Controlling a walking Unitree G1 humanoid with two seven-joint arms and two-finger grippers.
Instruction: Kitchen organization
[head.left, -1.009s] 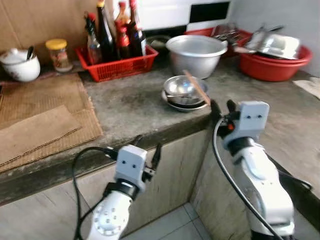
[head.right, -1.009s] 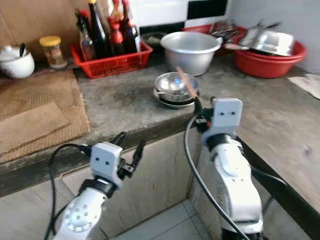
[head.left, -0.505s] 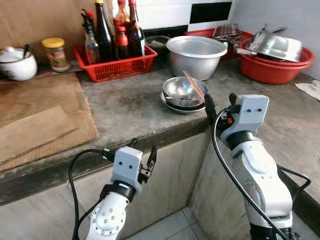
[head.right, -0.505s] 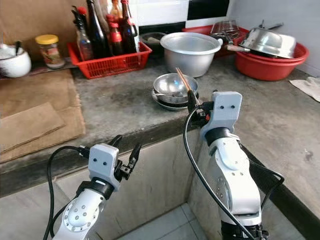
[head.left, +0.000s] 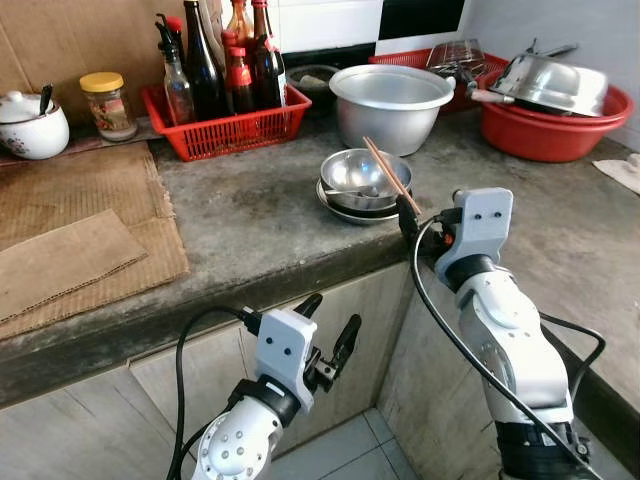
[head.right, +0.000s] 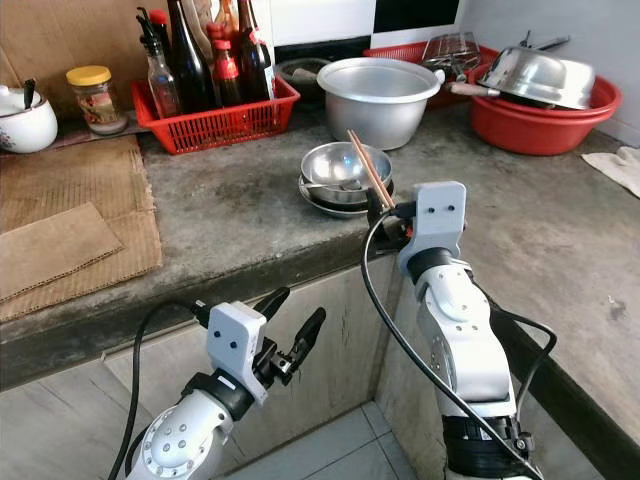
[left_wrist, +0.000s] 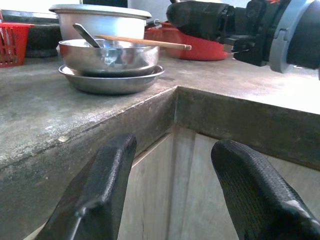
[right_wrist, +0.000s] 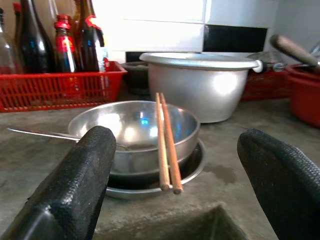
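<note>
A steel bowl (head.left: 358, 177) sits stacked on steel plates (right_wrist: 192, 170) near the counter's corner. A pair of wooden chopsticks (head.left: 390, 176) lies across its rim and a spoon (right_wrist: 37, 133) rests inside. My right gripper (head.left: 418, 220) hovers at the counter edge just in front of the bowl, open, its fingers (right_wrist: 80, 175) spread and holding nothing. My left gripper (head.left: 328, 325) hangs below the counter top in front of the cabinet, open and empty, its fingers (left_wrist: 105, 185) pointing towards the corner.
Behind the bowl stands a large aluminium pot (head.left: 392, 100). A red basket (head.left: 230, 130) of bottles is at the back, a red basin (head.left: 555, 125) of steel dishes at the right. A jar (head.left: 108, 100), a white pot (head.left: 30, 125) and cardboard mats (head.left: 80, 230) lie left.
The view has shifted. My right gripper has come nearer the bowl and a little lower. My left gripper has moved right under the counter.
</note>
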